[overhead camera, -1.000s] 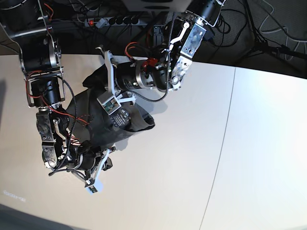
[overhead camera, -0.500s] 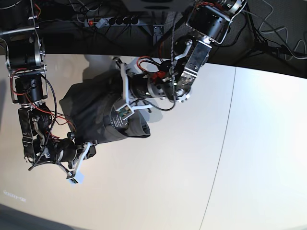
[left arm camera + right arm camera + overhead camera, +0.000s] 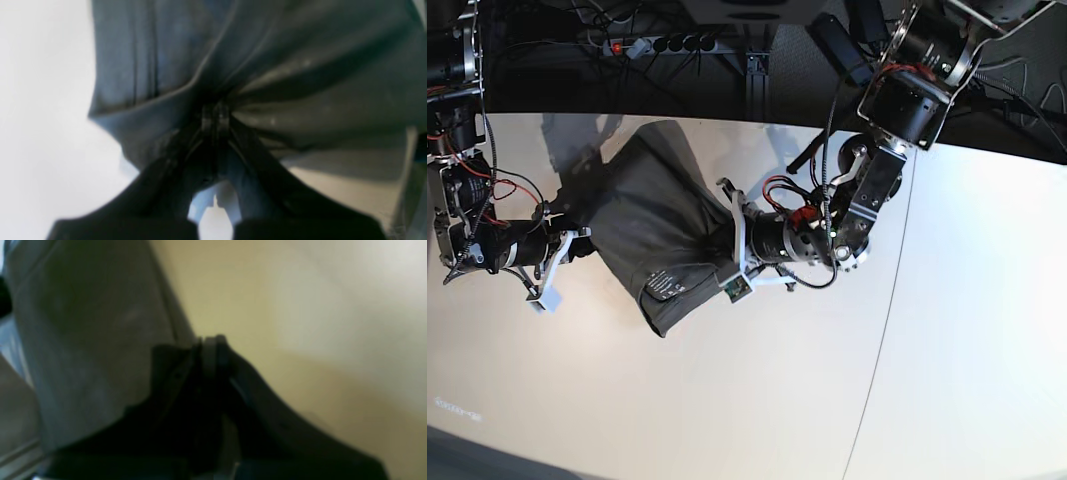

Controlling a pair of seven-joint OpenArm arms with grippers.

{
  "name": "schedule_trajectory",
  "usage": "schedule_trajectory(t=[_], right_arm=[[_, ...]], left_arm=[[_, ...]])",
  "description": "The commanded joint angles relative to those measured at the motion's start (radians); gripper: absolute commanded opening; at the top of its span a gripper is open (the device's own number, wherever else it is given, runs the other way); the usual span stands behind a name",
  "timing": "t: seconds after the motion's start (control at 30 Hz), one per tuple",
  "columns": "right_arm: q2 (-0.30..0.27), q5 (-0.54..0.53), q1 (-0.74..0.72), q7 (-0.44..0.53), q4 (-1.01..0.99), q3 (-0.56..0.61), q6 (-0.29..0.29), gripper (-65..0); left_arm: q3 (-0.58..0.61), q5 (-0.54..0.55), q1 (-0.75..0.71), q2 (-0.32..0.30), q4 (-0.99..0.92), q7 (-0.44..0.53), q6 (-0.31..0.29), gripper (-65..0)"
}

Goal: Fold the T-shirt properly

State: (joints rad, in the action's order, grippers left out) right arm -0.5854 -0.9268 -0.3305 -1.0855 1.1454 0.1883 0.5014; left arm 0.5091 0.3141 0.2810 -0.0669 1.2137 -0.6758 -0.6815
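Pale tabletop [image 3: 757,400] under dark cables carries the T-shirt [image 3: 652,225], pinched by both end effectors.

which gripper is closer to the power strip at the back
Left, by a hair. The left gripper pinches the T-shirt below and a bit right of the power strip; the right gripper grips the shirt's opposite edge, farther off to the lower left.

Both arms reach inward over the table, wrists turned sideways. The left gripper [image 3: 723,240] is clamped on the T-shirt [image 3: 652,225], and the right gripper [image 3: 577,242] pinches its opposite edge.
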Motion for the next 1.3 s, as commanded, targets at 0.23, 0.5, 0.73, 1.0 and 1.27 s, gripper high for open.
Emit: schedule_trajectory(t=[0.23,0.5,0.73,1.0,1.27], right_arm=[[-0.013,-0.026,0.168,-0.044,0.216,-0.006,0.064,-65.0],[-0.005,0.029,0.262,-0.033,0.364,-0.006,0.063,-65.0],[-0.026,0.028,0.270,-0.034,0.365,-0.105,0.063,-65.0],[-0.092,-0.002,0.459,-0.048,0.439,-0.315,0.064,-65.0],[-0.099,-0.027,0.790,-0.058,0.639,-0.552,0.064,-65.0]], left_arm=[[-0.003,0.003,0.153,0.006,-0.089,0.040,-0.017,-65.0],[-0.003,0.029,0.182,0.005,-0.087,-0.001,-0.017,-65.0],[-0.119,0.243,0.160,-0.043,0.122,-0.253,-0.017,-65.0],[-0.262,0.270,-0.097,-0.208,0.486,-0.338,0.001,-65.0],[-0.462,0.270,-0.481,-0.350,0.787,-0.338,0.020,-65.0]])
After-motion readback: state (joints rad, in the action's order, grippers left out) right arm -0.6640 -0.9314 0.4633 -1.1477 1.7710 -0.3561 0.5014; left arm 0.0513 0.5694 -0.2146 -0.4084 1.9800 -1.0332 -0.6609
